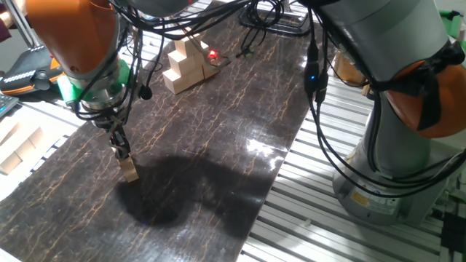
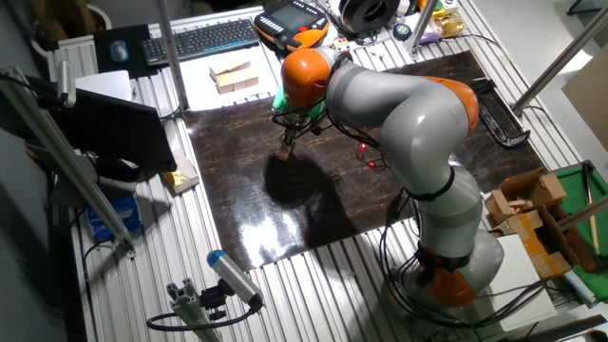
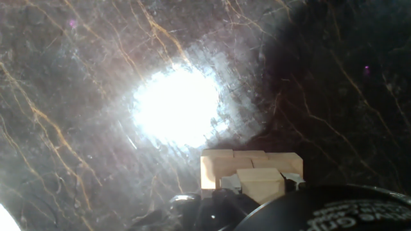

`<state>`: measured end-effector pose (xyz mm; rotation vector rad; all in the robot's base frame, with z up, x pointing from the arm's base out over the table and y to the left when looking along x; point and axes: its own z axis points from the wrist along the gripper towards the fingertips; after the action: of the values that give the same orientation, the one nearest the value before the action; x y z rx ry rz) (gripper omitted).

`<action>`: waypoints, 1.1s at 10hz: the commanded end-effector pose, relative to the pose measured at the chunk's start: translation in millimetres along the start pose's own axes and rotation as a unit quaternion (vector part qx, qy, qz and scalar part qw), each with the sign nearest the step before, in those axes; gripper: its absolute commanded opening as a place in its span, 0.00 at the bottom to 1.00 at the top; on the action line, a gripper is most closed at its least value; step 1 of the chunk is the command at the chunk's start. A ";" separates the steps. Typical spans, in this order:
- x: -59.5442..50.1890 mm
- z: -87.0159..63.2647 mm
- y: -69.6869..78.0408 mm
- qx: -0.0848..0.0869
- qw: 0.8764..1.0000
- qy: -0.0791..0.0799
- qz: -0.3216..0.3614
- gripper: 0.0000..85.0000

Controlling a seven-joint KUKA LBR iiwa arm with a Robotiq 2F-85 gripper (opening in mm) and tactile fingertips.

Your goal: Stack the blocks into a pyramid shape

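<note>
My gripper (image 1: 121, 151) hangs over the left part of the dark marbled mat (image 1: 218, 145), shut on a small light-tan wooden block (image 1: 129, 172) held at or just above the mat. The other fixed view shows the same gripper (image 2: 288, 142) and block (image 2: 285, 153). In the hand view the block (image 3: 260, 184) sits between the fingertips (image 3: 226, 183), with a wider tan surface just behind it. A stepped stack of several tan blocks (image 1: 185, 65) stands at the far end of the mat, well away from the gripper. In the other fixed view the arm hides that stack.
More tan blocks lie on a white sheet off the mat's left side (image 1: 18, 149), also seen in the other fixed view (image 2: 233, 76). A small red light (image 1: 213, 54) glows beside the stack. Black cables (image 1: 320, 109) hang near the arm's base (image 1: 378, 189). A keyboard (image 2: 199, 40) lies behind.
</note>
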<state>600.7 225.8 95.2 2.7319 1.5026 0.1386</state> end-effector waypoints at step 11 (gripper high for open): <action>-0.4 1.8 -0.5 0.001 1.000 0.003 0.001 0.26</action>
<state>600.3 225.7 93.3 2.7367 1.5017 0.1449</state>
